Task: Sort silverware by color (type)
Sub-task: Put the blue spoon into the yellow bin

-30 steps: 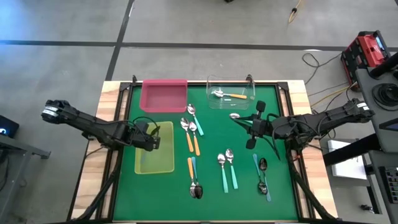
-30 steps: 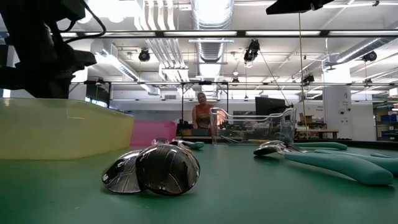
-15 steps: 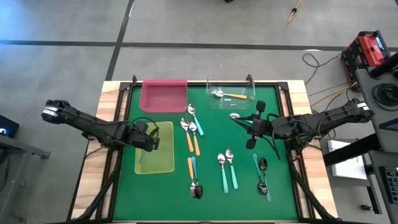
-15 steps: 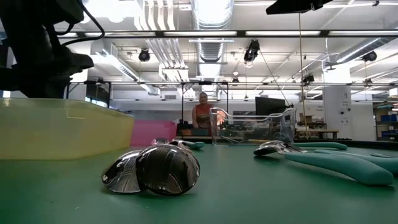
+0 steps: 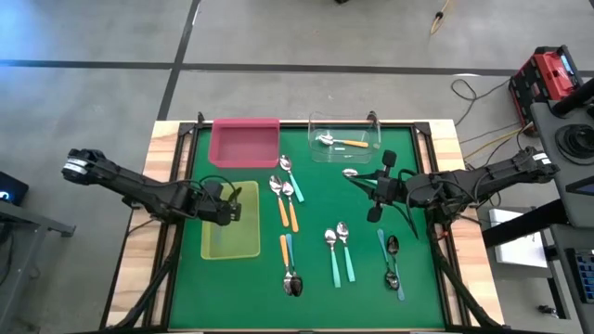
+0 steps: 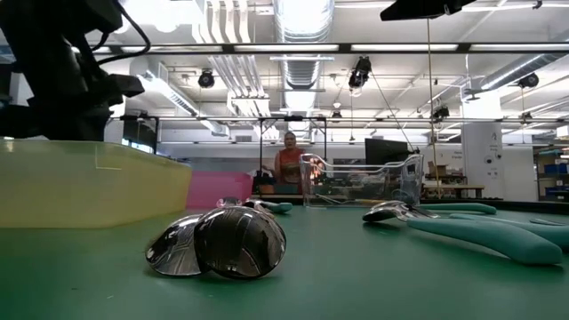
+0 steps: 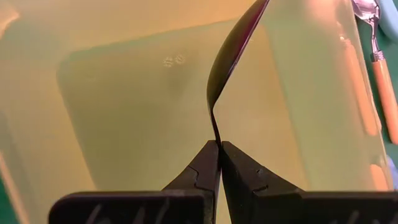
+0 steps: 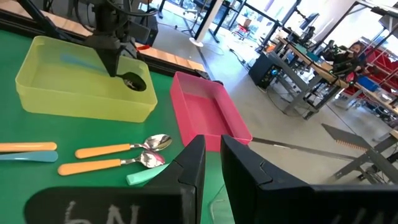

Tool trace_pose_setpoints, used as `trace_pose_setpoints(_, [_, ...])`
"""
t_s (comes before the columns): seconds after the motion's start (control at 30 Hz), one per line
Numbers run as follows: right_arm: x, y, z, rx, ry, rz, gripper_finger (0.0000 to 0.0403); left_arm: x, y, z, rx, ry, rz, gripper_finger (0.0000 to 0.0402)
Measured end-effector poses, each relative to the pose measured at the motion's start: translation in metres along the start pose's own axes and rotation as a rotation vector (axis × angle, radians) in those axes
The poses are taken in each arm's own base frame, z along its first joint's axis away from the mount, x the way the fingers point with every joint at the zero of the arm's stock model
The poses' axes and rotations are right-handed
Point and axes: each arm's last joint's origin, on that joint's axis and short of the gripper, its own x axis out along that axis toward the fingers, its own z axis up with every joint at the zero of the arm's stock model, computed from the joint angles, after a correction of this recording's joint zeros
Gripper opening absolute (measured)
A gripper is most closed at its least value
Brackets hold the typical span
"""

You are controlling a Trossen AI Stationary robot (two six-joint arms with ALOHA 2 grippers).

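Embossed mark, yellow-green tray [image 7: 124, 124], unreadable

The left claw [image 5: 225, 205] hangs over the translucent yellow-green rectangular tray [image 5: 243, 243], its fingers pinched on a spoon's neck; the tray floor beneath lies bare. The opaque pink rectangular tray [image 5: 245, 142] stands just beyond. The green surface [image 5: 316, 199] offers a bare lane mid-way, between the orange-handled spoons [image 5: 287, 202] and the right claw [image 5: 357, 178]. Paired teal-handled spoons [image 5: 339, 250] crowd the near stretch. The clear plastic tray [image 5: 345, 136] walls the far edge.
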Motion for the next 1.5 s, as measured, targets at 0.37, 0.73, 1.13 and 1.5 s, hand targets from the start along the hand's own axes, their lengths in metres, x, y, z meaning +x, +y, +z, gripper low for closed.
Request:
trace_pose_setpoints(0.37, [0.000, 0.000, 0.000, -0.003, 0.001, 0.000, 0.0043, 0.005, 0.001, -0.002, -0.003, -0.003, 0.011, 0.0000])
trace_pose_setpoints(0.73, [0.000, 0.000, 0.000, -0.002, 0.001, 0.000, 0.0043, 0.020, -0.006, -0.009, 0.059, 0.029, 0.088, 0.0000])
trace_pose_setpoints(1.13, [0.000, 0.000, 0.000, -0.003, 0.001, 0.000, 0.0043, 0.027, -0.009, -0.012, 0.097, 0.048, 0.132, 0.0000])
trace_pose_setpoints(1.5, [0.000, 0.000, 0.000, -0.003, 0.001, 0.000, 0.0043, 0.032, -0.008, -0.015, 0.115, 0.064, 0.162, 0.0000])
